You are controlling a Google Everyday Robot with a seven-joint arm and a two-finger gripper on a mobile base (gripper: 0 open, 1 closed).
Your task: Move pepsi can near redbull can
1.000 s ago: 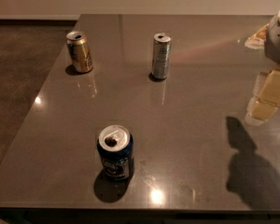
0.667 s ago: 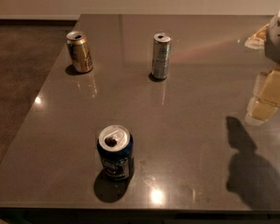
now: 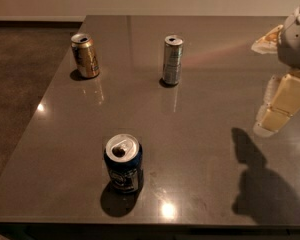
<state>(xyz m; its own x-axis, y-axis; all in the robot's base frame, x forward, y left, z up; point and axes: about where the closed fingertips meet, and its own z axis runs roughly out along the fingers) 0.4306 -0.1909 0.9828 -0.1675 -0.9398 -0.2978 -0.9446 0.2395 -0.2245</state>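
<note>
Position of pepsi can (image 3: 123,164): upright on the grey table (image 3: 205,144), well apart from the redbull can (image 3: 172,60), nearer the camera than it and slightly to its left. The opened silver top faces up. The redbull can itself stands upright on the far middle part of the table. Gold-brown can (image 3: 85,55): upright, left of the redbull can at about the same depth, apart from it. My gripper (image 3: 277,111): right of the redbull can and nearer the camera, at the right border of the view, held over the table and well apart from all three cans. My gripper is released. Its shadow (image 3: 260,184) lies on the table, right of the redbull can and much nearer the camera.
</note>
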